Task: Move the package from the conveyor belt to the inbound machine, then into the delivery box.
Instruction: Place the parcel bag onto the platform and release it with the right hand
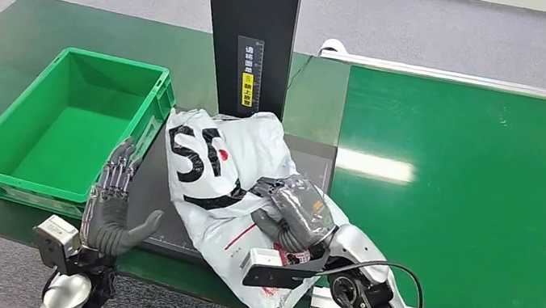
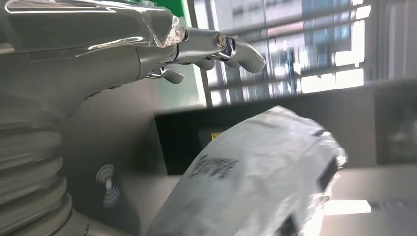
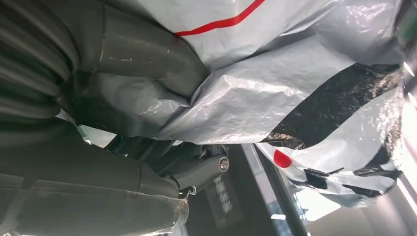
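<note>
Already the package (image 1: 227, 180) is off the conveyor belt (image 1: 476, 193) and lies on the dark plate of the inbound machine (image 1: 249, 32), at the foot of its black post, so from the head view I judge the first leg done and the drop into the delivery box (image 1: 65, 127) left to do (the green box stands open just beside the plate, nothing in it). There the right hand (image 1: 295, 216) rests on the bag's near side, fingers curled into the white plastic, while the left hand (image 1: 114, 204) stands upright between box and package, fingers spread and holding nothing. From the left wrist, that hand's fingers (image 2: 231, 49) reach out straight and apart, clear of the crumpled bag (image 2: 265, 167), which bulges near them in front of the machine's black post. From the right wrist, the thumb (image 3: 147, 54) presses into the wrinkled film from one side and the darker fingers (image 3: 196, 169) close beneath it, so the right hand grips the package, whose near end hangs over the surface (image 1: 25, 43) edge.
</note>
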You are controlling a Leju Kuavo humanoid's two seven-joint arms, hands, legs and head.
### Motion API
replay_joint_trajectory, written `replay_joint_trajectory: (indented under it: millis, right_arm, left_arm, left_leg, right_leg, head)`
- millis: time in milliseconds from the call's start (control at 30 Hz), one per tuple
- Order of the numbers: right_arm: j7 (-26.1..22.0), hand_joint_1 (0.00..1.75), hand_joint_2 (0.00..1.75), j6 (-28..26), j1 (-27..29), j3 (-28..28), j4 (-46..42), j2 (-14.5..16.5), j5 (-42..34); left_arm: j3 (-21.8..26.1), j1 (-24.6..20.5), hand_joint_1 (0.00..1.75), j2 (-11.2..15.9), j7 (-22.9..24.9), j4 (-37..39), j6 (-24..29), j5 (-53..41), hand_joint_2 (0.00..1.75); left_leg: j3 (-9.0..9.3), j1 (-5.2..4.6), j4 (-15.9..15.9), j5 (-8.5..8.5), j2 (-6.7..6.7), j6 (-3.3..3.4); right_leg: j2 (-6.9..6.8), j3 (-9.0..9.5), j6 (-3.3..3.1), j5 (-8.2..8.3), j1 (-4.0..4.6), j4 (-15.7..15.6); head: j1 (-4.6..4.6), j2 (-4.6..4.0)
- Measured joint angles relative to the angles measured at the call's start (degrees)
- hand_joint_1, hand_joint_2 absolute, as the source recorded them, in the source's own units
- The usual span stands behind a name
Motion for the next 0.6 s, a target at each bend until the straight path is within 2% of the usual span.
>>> replay_joint_trajectory:
  millis: [100, 167, 400, 600]
  right_arm:
    - [4.4, 1.75, 1.75, -1.4, -2.1, 4.3, 3.0, 0.1, 6.0]
    - [7.5, 1.75, 1.75, -3.3, -3.7, 7.1, 5.4, 0.4, 9.9]
    - [13.3, 1.75, 1.75, -10.0, -8.8, 14.6, 14.4, 2.8, 14.8]
    - [13.0, 1.75, 1.75, -11.9, -12.3, 18.6, 21.1, 5.7, 16.3]
  left_arm:
    - [0.0, 0.1, 0.0, -0.3, -0.2, -0.7, 7.6, -1.7, 1.75]
    - [0.0, 0.2, 0.0, -0.5, -0.2, -1.3, 10.3, -1.6, 1.75]
    - [0.1, 1.0, 0.0, -1.2, -0.2, -3.1, 12.7, 0.2, 1.75]
    - [0.1, 0.8, 0.0, -1.4, -0.2, -3.3, 14.5, 1.1, 1.75]
  left_leg:
    - [0.0, 0.01, 0.0, 0.01, -0.01, -0.01]
    - [0.0, 0.02, 0.0, 0.02, -0.02, -0.01]
    - [0.01, 0.01, 0.0, 0.02, 0.01, -0.01]
    - [0.03, 0.01, 0.0, 0.01, 0.01, -0.01]
  right_leg:
    - [0.0, 0.01, 0.0, 0.0, 0.02, 0.0]
    - [-0.01, 0.02, 0.0, 0.0, 0.02, 0.0]
    - [-0.01, 0.02, 0.0, 0.01, 0.01, 0.0]
    - [0.0, 0.01, 0.0, 0.01, 0.01, 0.0]
  head:
    - [0.0, 0.0]
    - [0.01, 0.0]
    - [0.02, 0.0]
    - [0.01, 0.0]
